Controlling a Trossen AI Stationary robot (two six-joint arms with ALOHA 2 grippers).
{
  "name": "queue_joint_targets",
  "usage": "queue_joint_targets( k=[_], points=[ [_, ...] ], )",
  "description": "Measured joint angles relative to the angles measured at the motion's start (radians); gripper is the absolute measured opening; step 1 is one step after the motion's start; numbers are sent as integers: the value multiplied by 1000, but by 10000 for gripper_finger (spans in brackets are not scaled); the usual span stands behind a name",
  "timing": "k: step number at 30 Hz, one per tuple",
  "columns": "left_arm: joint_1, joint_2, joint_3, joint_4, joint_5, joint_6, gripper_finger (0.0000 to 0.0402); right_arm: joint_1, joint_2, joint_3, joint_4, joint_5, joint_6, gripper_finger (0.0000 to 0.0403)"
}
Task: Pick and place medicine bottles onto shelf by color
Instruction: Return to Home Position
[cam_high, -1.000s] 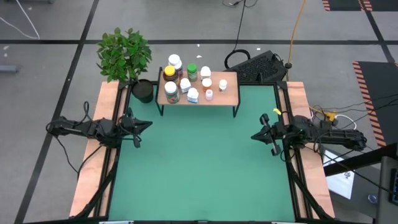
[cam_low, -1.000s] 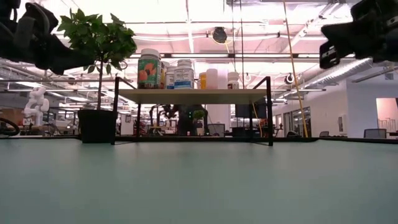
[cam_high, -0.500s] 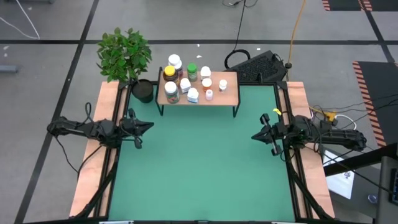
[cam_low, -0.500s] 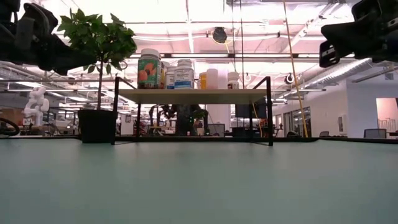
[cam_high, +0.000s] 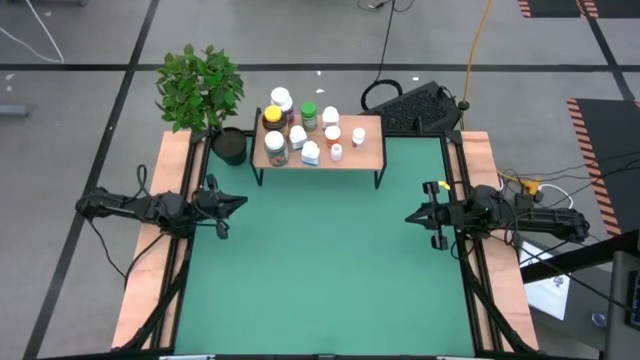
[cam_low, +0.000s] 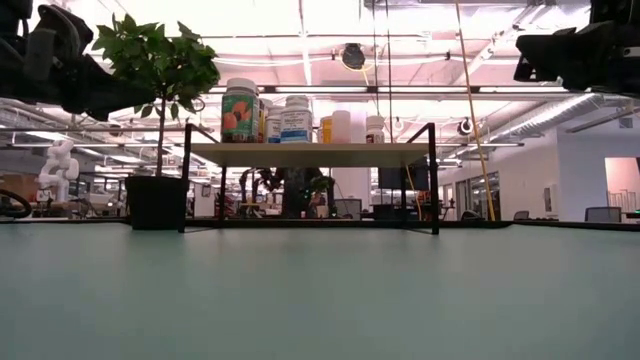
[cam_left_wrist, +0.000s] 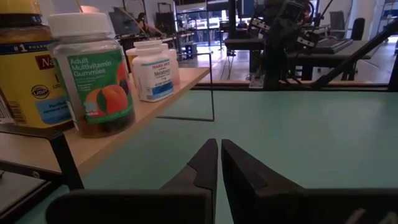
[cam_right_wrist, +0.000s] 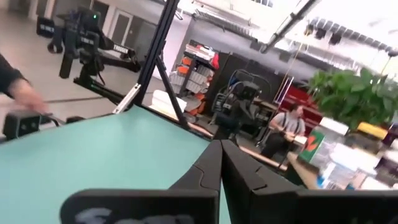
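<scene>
1. Medicine bottles all stand clustered on the shelf at the far edge of the green tabletop. None lies on the tabletop itself.
2. The left tool hangs above the tabletop's left edge, its fingers clenched together on nothing.
3. The right tool hangs above the right edge, likewise clenched and empty, well apart from the shelf.
4. Placing looks finished, so the step in hand appears to be the return to rest poses.
5. The next move probably calls only for settling each arm at its own side, clear of the shelf. Whether the bottles are properly grouped by color is hard to tell.
</scene>
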Motion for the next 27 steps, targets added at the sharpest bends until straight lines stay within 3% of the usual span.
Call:
queue_joint_targets(
  k=[27],
  points=[
    [0,0,0,0,0,1,26,0,0,0,2,-2,-6,0]
  ],
)
